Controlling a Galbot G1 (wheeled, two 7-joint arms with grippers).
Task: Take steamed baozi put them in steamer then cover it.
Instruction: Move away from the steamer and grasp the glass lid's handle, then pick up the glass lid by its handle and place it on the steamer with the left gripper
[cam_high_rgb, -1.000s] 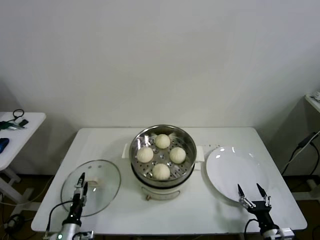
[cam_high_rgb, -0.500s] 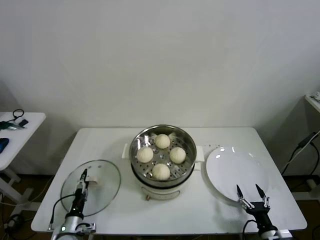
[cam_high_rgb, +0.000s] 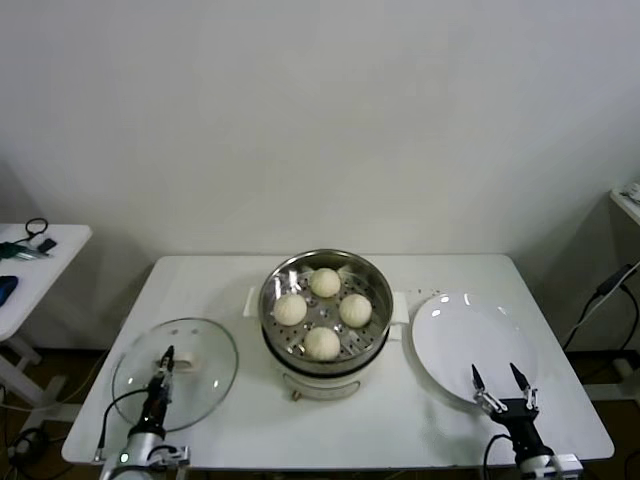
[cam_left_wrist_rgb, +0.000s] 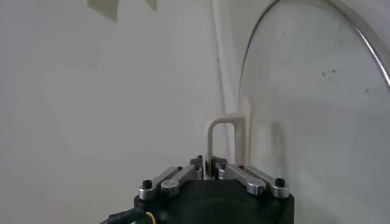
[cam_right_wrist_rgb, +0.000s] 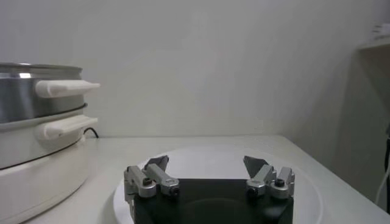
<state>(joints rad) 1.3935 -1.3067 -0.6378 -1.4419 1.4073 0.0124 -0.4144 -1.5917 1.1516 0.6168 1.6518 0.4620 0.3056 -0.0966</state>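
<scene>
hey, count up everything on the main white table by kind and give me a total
Steamed baozi: 4, all in the steamer
Steamer: 1
Glass cover: 1, with the left gripper shut on its handle
White plate: 1, with the right gripper open above its near rim
Total: 7 things

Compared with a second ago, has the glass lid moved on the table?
Yes. The cover has slid slightly toward the table's left edge, widening its gap from the steamer, with the left gripper shut on its handle.
</scene>
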